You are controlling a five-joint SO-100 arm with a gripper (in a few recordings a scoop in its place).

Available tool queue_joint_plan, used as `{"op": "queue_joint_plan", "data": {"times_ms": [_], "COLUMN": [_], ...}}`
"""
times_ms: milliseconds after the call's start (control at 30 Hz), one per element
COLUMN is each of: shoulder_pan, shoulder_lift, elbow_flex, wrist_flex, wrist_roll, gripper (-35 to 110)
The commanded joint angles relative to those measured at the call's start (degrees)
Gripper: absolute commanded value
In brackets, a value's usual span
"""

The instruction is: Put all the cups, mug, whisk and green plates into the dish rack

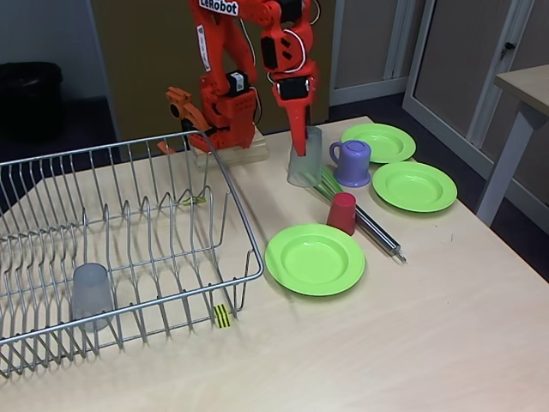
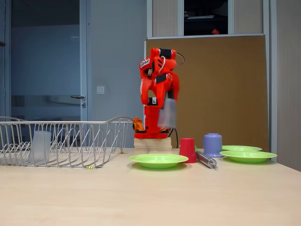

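My orange gripper (image 1: 301, 144) (image 2: 165, 104) is shut on a translucent grey cup (image 1: 305, 165) (image 2: 167, 114), held upside down in the air above the table's back, as a fixed view shows. A second grey cup (image 1: 90, 294) (image 2: 41, 147) stands inside the wire dish rack (image 1: 243, 225) (image 2: 70, 123) on the left. The purple mug (image 1: 352, 163) (image 2: 212, 144) and the upside-down red cup (image 1: 341, 212) (image 2: 187, 149) sit on the table. Between them lies the whisk (image 1: 376, 229) (image 2: 206, 160). Three green plates (image 1: 315, 258) (image 1: 414, 186) (image 1: 378, 142) rest around them.
The arm's base (image 1: 227, 142) (image 2: 151, 139) stands at the table's back edge behind the rack's far corner. A yellow-and-black tag (image 1: 222, 316) marks the rack's near rim. Bare tabletop (image 1: 386, 352) stretches across the front. Another table's leg (image 1: 506, 163) stands at the right.
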Motion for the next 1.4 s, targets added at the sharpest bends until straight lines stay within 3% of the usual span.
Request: {"op": "queue_joint_plan", "data": {"times_ms": [0, 267, 500, 767, 1367], "shoulder_pan": [7.73, 29.62, 42.98, 47.64, 52.21], "shoulder_lift": [2.37, -8.88, -30.41, -51.06, -74.0], "elbow_flex": [-6.94, -29.36, -51.77, -62.58, -76.2], "wrist_flex": [5.19, 11.87, 14.5, 11.69, 9.23], "wrist_roll": [-13.01, -42.8, -58.1, -62.23, -66.09], "gripper": [20, 20, 19, 19, 19]}}
